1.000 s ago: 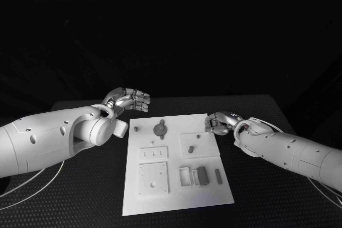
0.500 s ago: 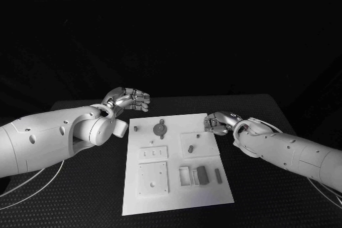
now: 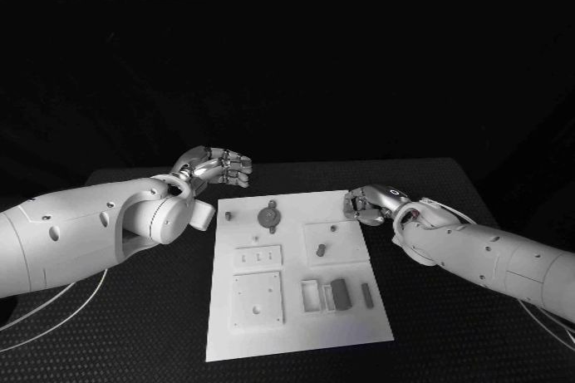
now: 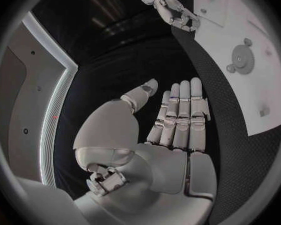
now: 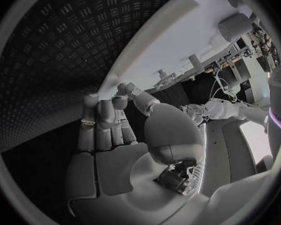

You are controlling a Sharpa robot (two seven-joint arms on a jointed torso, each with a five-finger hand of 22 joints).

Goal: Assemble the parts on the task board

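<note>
Task board (image 3: 300, 316) mid-table, right hand (image 3: 369, 205) at its corner, left hand (image 3: 218, 168) apart

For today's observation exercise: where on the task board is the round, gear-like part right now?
In the head view, the round part lies near the far edge of the task board, between a small peg toward the left arm and the right hand.

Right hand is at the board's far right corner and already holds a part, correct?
Not quite. The right hand is at the board's far right corner, but it holds nothing; the right wrist view shows its fingers bare.
</note>
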